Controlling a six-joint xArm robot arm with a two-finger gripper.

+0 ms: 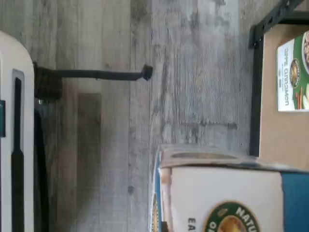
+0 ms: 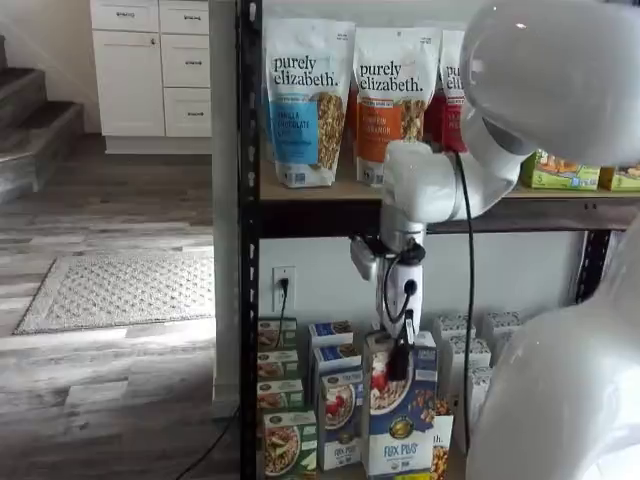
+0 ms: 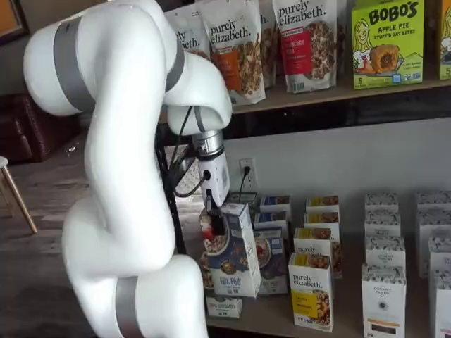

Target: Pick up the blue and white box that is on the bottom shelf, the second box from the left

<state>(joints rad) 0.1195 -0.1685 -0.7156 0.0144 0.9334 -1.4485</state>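
The blue and white box (image 2: 398, 415) is held upright, long axis vertical, printed front facing outward, just forward of the bottom shelf (image 3: 282, 315) rows. The gripper (image 3: 213, 220) is seen pinching its top edge in both shelf views. Grey wood-plank flooring (image 1: 116, 145) is noted beneath. Three granola bags (image 2: 385, 100) are counted above in a shelf view.

bottom shelf (image 3: 282, 318) of black rack, rows of small cereal boxes (image 3: 313, 290) standing on it, wooden upper tier (image 2: 300, 192) carrying granola bags (image 2: 305, 100), upright
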